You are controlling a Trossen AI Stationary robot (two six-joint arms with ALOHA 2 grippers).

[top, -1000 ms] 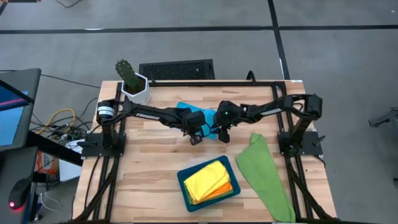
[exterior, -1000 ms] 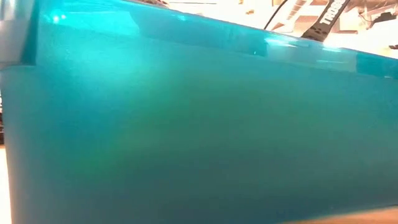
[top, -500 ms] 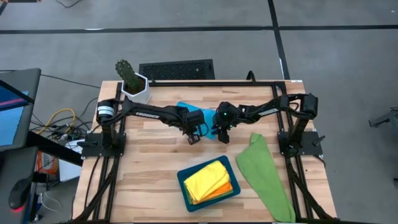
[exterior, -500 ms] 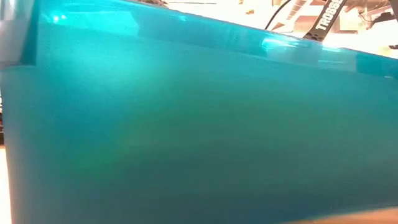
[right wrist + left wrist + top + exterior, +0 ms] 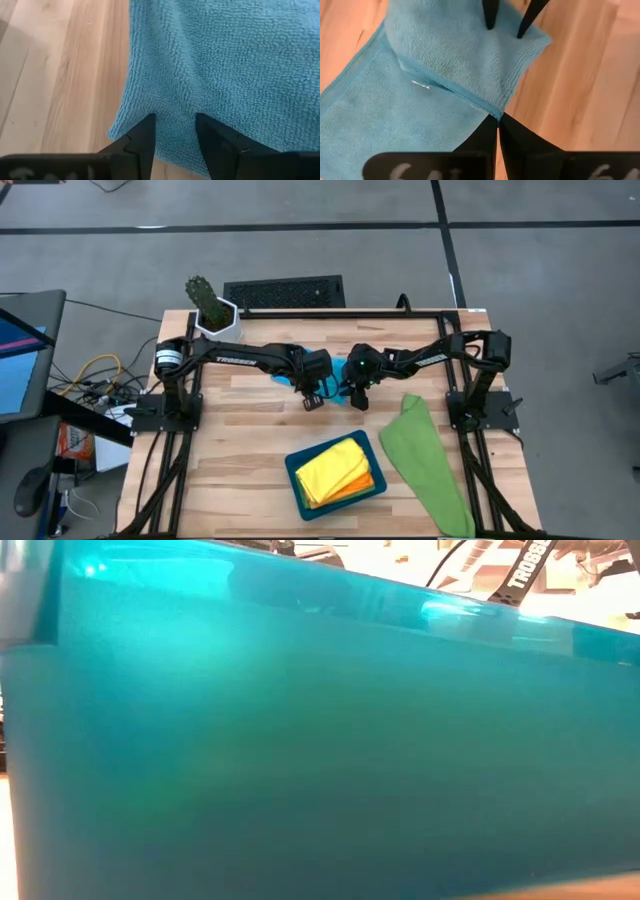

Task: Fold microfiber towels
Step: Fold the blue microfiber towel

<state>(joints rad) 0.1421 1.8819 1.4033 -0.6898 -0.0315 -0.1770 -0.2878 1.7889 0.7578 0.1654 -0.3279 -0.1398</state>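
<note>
At table centre, you have both grippers meeting over the sky-blue towel (image 5: 340, 380), a soft looped-pile cloth with a stitched hem. Your left gripper (image 5: 498, 122) has its two dark fingers pressed together, pinching the hemmed edge where a folded-over flap lies on the lower layer. Your right gripper (image 5: 175, 131) has its fingers apart, their tips resting on the pile just inside the towel's edge, with cloth showing between them. In the left wrist view, the right gripper's fingertips (image 5: 490, 15) touch the towel near its far corner.

Bare pale wood planking of the table (image 5: 240, 440) lies open beside the blue cloth on both sides. Nearer the front edge, the rigid dark teal tray (image 5: 293, 470) holds a folded yellow towel (image 5: 330, 468) stacked on an orange towel (image 5: 368, 483). A green towel (image 5: 425, 465) lies loose and crumpled in a long tapered shape to the right of the tray, reaching the front edge of the table. A potted cactus (image 5: 212, 310) in a white pot stands at the back left corner. The low view is filled by the teal tray wall (image 5: 320, 740).
</note>
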